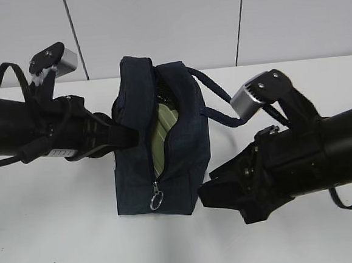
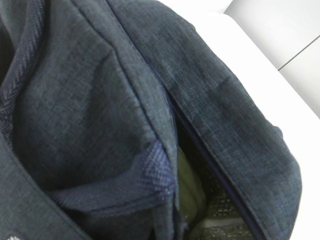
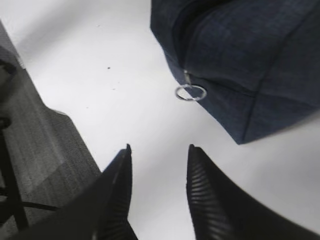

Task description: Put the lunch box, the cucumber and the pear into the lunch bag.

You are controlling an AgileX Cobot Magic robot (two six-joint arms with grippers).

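Note:
The dark navy lunch bag stands upright in the middle of the white table, its zipper open along the top. The sage-green lid of the lunch box shows inside the opening, and also in the left wrist view. My left gripper presses against the bag's left side; its fingers are hidden by the fabric. My right gripper is open and empty, low by the bag's front right corner. The metal ring pull hangs at the zipper's front end. The cucumber and the pear are not in view.
The bag's looped handles hang to the right, toward my right arm. The white table runs back to a pale wall. In the right wrist view the table's edge and grey floor show at the left.

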